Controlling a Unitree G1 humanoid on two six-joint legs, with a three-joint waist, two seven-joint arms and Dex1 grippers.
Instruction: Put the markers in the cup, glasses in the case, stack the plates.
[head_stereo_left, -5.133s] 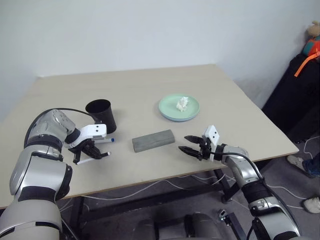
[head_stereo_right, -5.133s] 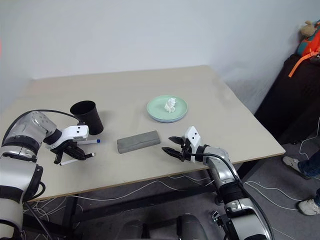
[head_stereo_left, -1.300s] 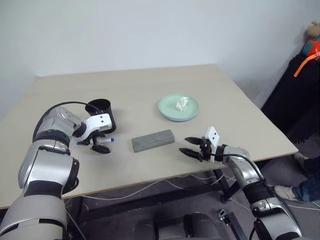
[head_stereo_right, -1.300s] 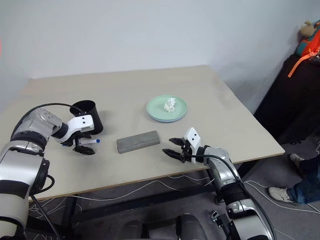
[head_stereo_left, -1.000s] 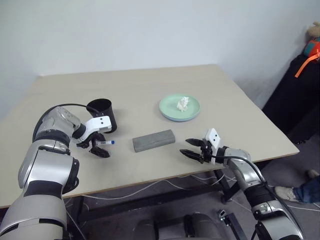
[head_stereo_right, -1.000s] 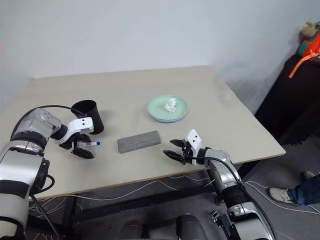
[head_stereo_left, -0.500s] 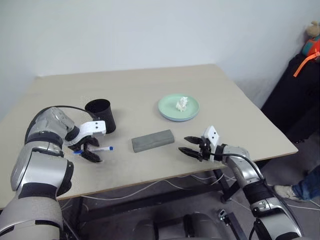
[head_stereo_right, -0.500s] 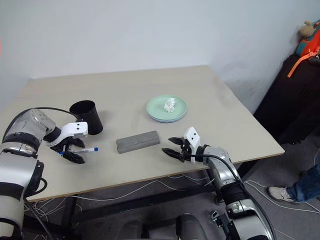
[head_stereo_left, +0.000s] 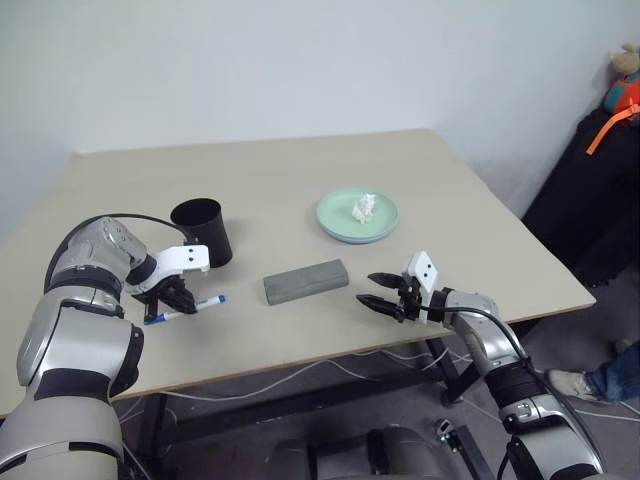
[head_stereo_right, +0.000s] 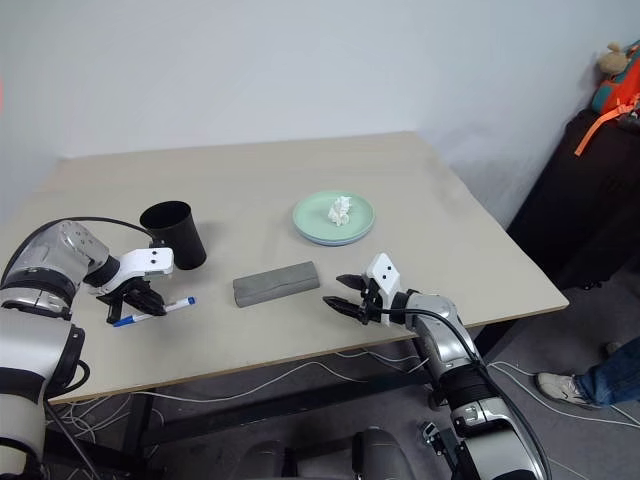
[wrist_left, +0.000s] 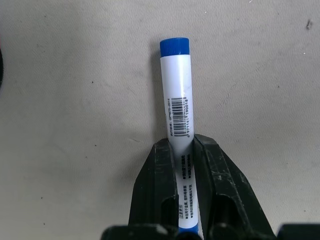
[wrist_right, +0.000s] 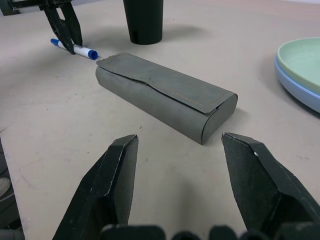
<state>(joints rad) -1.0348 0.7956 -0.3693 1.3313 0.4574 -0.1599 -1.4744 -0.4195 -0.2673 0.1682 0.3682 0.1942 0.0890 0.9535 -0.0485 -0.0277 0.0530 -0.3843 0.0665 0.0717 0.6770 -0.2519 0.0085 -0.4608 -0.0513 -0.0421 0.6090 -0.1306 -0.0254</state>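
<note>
So, biggest first:
Table: wide beige rectangular tabletop (head_stereo_left: 300, 180) w/ everything on it; white wall behind.
Plates: round shallow mint green plastic plate (head_stereo_left: 358, 216) sits stacked on a light blue one, whose rim shows under it in right wrist view (wrist_right: 295, 82); both on the far right part of table, past the case.
Paper wad: small white lumpy paper wad (head_stereo_left: 364, 207) lying in the green plate, approx centre.
Case: grey oblong box-shaped case (head_stereo_left: 306, 281) w/ flap lid closed, lying flat mid-table near the front edge, btwn the two grippers.
Cup: tall black tapered plastic cup (head_stereo_left: 203, 232) standing upright, rim up, on the left side of table, just behind the left gripper; can't see inside.
Left gripper: two-fingered black left gripper (head_stereo_left: 172, 300) pointing steeply down at the tabletop, fingers clamped narrow around the marker barrel, approx mid-length.
Right gripper: black right gripper (head_stereo_left: 378, 291) near the front edge, right of the case, pointing roughly level toward it; fingers part open, nothing btwn them.
Marker: thin white-barrelled pen w/ blue cap (wrist_left: 178, 100), held in the left gripper, lying close to flat at the table surface, in front of the cup.
</note>
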